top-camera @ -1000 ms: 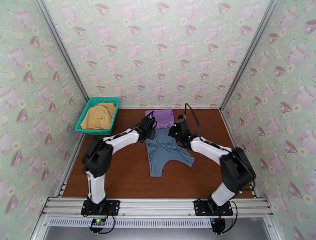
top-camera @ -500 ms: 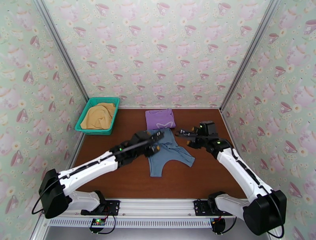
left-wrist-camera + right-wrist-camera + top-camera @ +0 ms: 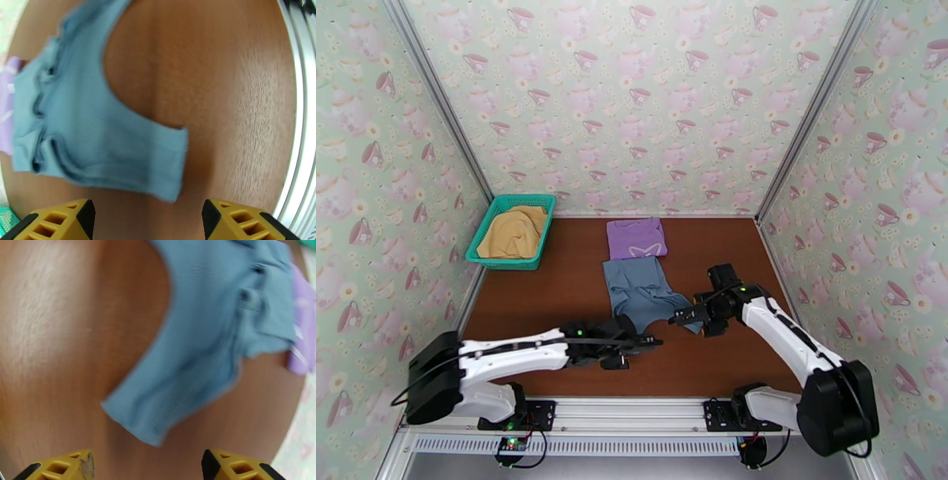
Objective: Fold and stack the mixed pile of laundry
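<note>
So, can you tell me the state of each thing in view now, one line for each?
lilac-purple shirt: folded, flat on the table.
grey-blue garment: spread on the table, held by no gripper.
mustard-yellow garment: crumpled, inside the basket.
teal basket: upright, holding one garment.
left gripper: open, empty.
right gripper: open, empty.

Basket (image 3: 504, 264) with one garment (image 3: 513, 233) in it, far left; folded shirt (image 3: 635, 238) just behind spread garment (image 3: 636, 288), mid-table (image 3: 569, 292).
</note>
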